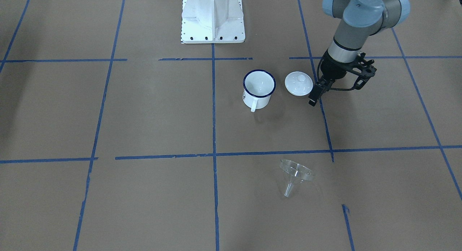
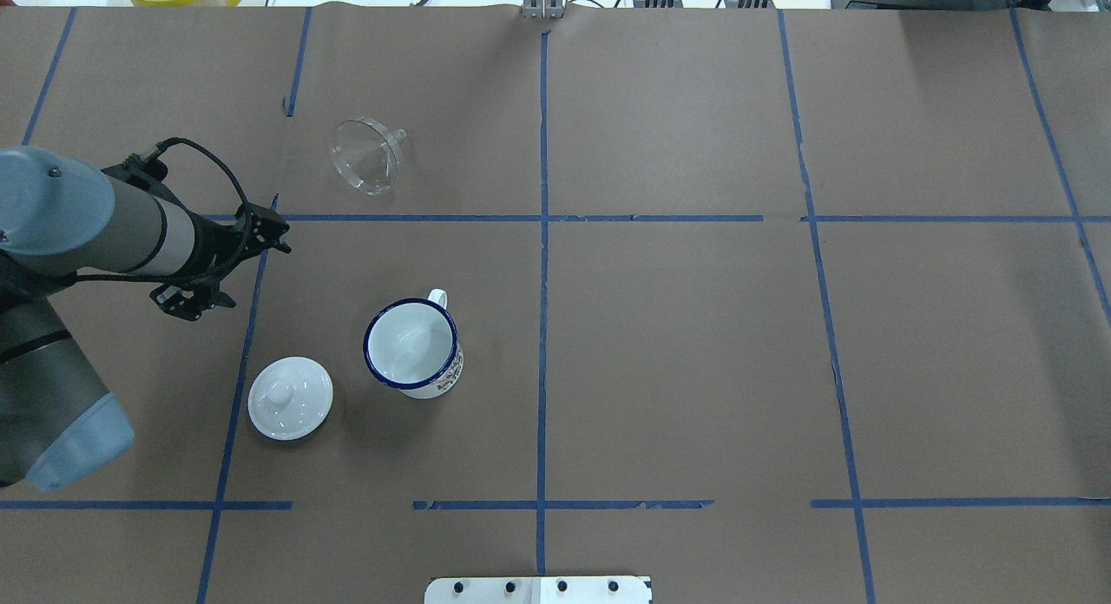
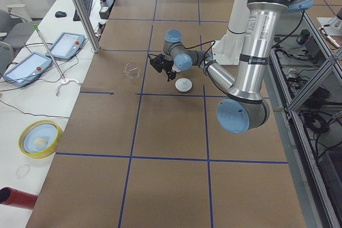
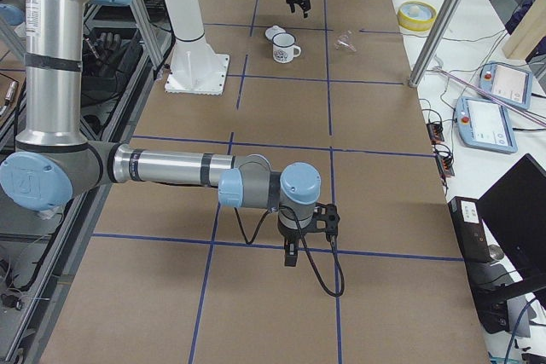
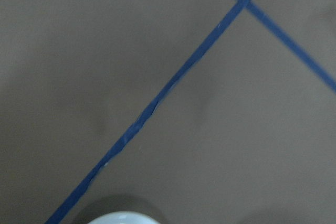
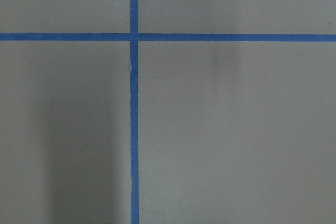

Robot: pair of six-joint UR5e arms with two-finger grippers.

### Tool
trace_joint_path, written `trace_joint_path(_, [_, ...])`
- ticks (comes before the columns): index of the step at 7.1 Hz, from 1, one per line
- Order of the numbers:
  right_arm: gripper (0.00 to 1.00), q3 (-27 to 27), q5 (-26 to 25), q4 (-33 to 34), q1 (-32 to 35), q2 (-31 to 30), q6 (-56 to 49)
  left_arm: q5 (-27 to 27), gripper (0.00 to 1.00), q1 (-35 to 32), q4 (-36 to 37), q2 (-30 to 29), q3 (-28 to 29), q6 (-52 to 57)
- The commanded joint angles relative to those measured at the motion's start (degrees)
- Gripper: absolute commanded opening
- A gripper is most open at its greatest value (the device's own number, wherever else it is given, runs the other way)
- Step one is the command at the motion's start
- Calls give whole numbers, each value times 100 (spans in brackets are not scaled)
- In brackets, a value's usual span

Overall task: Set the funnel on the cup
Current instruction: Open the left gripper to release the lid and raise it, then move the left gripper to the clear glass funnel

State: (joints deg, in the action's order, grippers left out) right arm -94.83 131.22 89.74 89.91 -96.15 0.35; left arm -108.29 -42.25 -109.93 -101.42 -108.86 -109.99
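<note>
The clear funnel [image 1: 296, 173] lies on its side on the brown paper, also in the overhead view [image 2: 369, 155]. The white cup [image 1: 258, 88] with the dark blue rim stands upright and empty, handle toward the funnel's side [image 2: 412, 348]. My left gripper [image 1: 313, 100] hangs above the table beside the white lid, its fingers wide open and empty; overhead it [image 2: 279, 239] sits between the lid and the funnel. My right gripper [image 4: 290, 255] shows only in the exterior right view, far from these things; it is open.
A round white lid [image 2: 290, 397] with a knob lies flat next to the cup, on the left arm's side; its edge shows at the bottom of the left wrist view [image 5: 121, 217]. Blue tape lines cross the paper. The robot's white base [image 1: 213, 18] stands behind the cup.
</note>
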Motion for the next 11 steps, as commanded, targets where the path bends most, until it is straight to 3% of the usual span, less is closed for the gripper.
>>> trace_joint_path(1, [100,0,0,0,0,0,0,44,99,-378,-1700,-508,1003,-1334])
trace_joint_path(3, [100,0,0,0,0,0,0,962,99,-407,-2765,-1009,1785,-2189])
trace_joint_path(4, [100,-9,0,0,0,0,0,1037,99,-398,-3171,-1134,2085,-2489])
trace_joint_path(5, [100,-9,0,0,0,0,0,1394,99,-389,-3332,-1187,2210,-2570])
trace_joint_path(6, [100,0,0,0,0,0,0,1964,99,-372,-3708,-1449,2716,-2963])
trace_joint_path(11, [100,-9,0,0,0,0,0,2083,100,-144,-4081,-1618,3134,-3572])
